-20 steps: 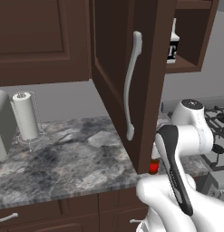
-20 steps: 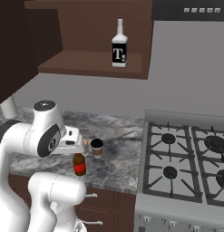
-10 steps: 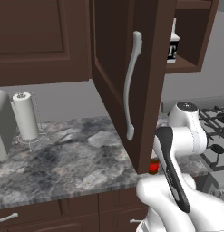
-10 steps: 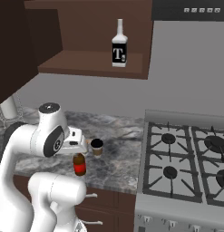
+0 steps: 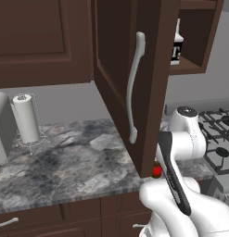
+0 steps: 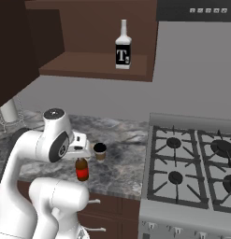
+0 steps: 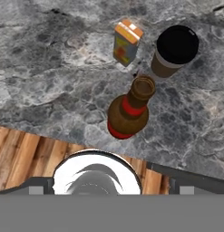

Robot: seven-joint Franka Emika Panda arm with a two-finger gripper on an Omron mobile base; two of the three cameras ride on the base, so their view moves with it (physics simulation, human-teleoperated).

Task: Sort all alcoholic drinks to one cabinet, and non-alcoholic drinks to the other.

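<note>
A brown bottle (image 7: 129, 112) with a red label stands upright on the granite counter (image 7: 50, 68) near its front edge, also seen as the brown bottle (image 6: 81, 170). My gripper (image 6: 82, 150) hangs just above its cap, open, holding nothing. Behind the bottle stand a tan coffee cup (image 7: 174, 50) with a dark lid, the same cup (image 6: 100, 151), and a yellow-orange box (image 7: 126, 41). The white bottle (image 6: 122, 45) with the black "T" label stands on the floor board of the open wall cabinet (image 6: 89, 66). An open cabinet door (image 5: 111, 69) carries a long silver handle (image 5: 134, 88), with the white bottle (image 5: 176, 46) behind it.
A gas stove (image 6: 196, 163) adjoins the counter on the right under a grey range hood (image 6: 196, 9). A paper towel roll (image 5: 27, 124) and a toaster (image 5: 1, 134) stand at the counter's far left. The open door hangs over the counter close to my arm.
My arm's elbow has shifted slightly to the right in the right base view; the hand stays above the brown bottle. Bottles, cup and box have not moved.
</note>
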